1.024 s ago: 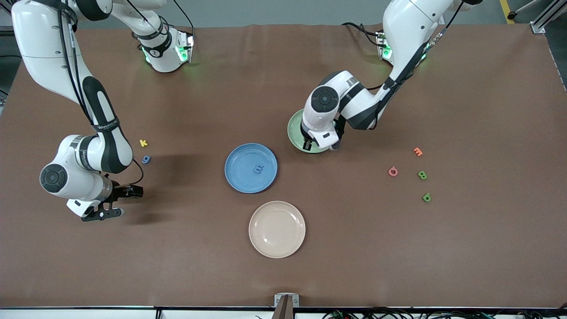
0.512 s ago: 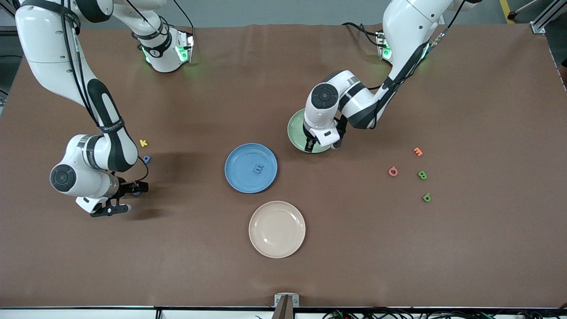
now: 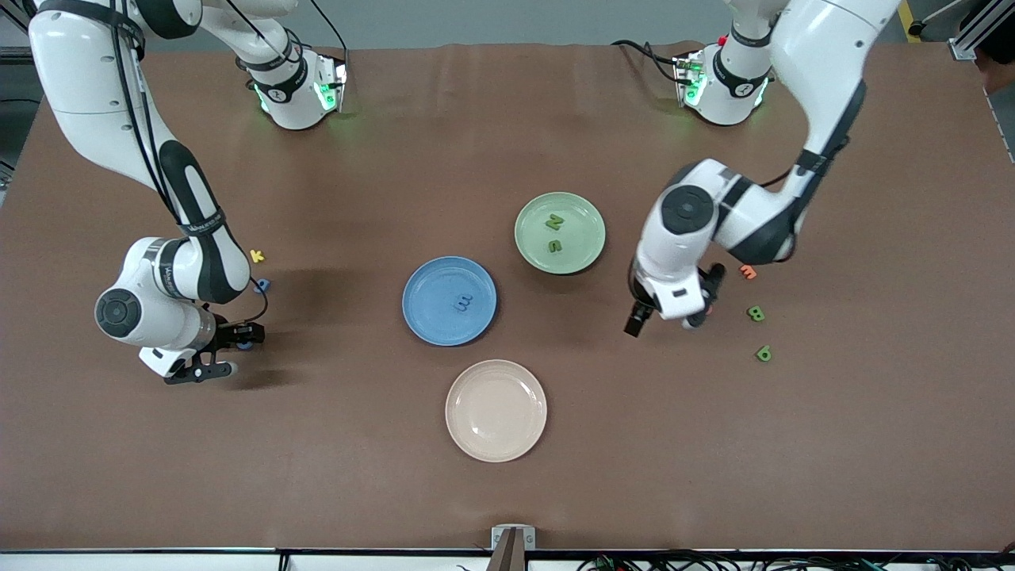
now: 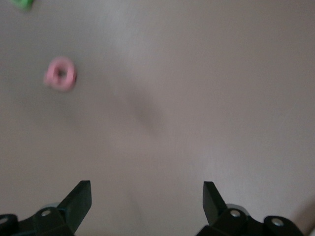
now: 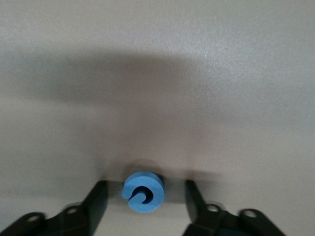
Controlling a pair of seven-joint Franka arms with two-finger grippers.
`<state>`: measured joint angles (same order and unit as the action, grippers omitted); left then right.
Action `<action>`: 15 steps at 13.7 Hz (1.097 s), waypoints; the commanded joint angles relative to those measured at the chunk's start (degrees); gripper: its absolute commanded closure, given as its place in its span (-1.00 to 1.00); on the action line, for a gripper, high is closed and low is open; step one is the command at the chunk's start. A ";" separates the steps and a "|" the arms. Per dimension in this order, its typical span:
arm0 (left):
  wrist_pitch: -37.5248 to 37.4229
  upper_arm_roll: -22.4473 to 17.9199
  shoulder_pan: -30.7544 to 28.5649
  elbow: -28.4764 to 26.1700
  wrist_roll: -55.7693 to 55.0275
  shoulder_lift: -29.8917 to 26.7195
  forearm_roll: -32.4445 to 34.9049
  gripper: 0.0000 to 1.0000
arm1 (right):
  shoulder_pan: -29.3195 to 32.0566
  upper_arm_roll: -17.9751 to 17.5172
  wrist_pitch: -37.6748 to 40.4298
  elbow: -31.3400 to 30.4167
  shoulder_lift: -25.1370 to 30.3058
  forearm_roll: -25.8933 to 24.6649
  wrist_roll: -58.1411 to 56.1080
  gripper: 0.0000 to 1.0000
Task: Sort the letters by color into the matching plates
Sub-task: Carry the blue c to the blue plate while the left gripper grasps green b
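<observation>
The mid-blue plate (image 3: pixel 432 285) holds one blue letter (image 3: pixel 462 302). The pale green plate (image 3: pixel 584 230) holds two green letters (image 3: pixel 554 223). My right gripper (image 3: pixel 235 354) is low at the table, open, with a round blue letter (image 3: pixel 247 345) between its fingers; in the right wrist view the letter (image 5: pixel 142 191) lies between the spread fingers (image 5: pixel 96 196) of the gripper (image 5: pixel 146 192). My left gripper (image 3: pixel 666 319) is open and empty over the table beside a pink letter (image 4: pixel 59 74); its own view shows it (image 4: pixel 146 196) holding nothing.
A cream plate (image 3: pixel 496 410) sits nearest the camera. A yellow letter (image 3: pixel 256 255) and another blue letter (image 3: pixel 262 284) lie by the right arm. An orange letter (image 3: pixel 748 272) and two green letters (image 3: pixel 756 313) (image 3: pixel 764 354) lie toward the left arm's end.
The left arm swung away from the green plate toward the loose letters, uncovering two green letters in the plate. The right gripper settled around the blue letter.
</observation>
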<state>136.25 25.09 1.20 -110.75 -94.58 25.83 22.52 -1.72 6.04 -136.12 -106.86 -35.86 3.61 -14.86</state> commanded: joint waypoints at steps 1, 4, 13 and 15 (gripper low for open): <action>-0.72 0.39 -5.04 0.97 15.76 1.59 0.95 -1.00 | 0.40 -0.41 -1.08 -0.55 -0.09 0.70 0.01 0.08; -0.55 0.04 -10.14 0.80 33.18 3.61 2.43 -1.00 | 0.40 -0.41 -2.83 -0.63 -0.18 0.70 -0.17 0.40; 5.95 0.22 -22.02 1.15 45.01 10.12 11.94 -0.92 | -3.63 -0.24 4.71 0.51 7.89 0.17 0.70 0.50; 6.31 0.22 -23.16 1.33 44.74 10.65 11.50 -0.88 | -6.78 -0.33 11.27 1.73 11.14 -0.09 7.69 0.50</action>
<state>142.05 24.71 -20.86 -110.29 -49.40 35.77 33.64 -5.52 5.60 -130.14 -104.84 -28.97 3.61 -12.64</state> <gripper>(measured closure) 0.048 0.639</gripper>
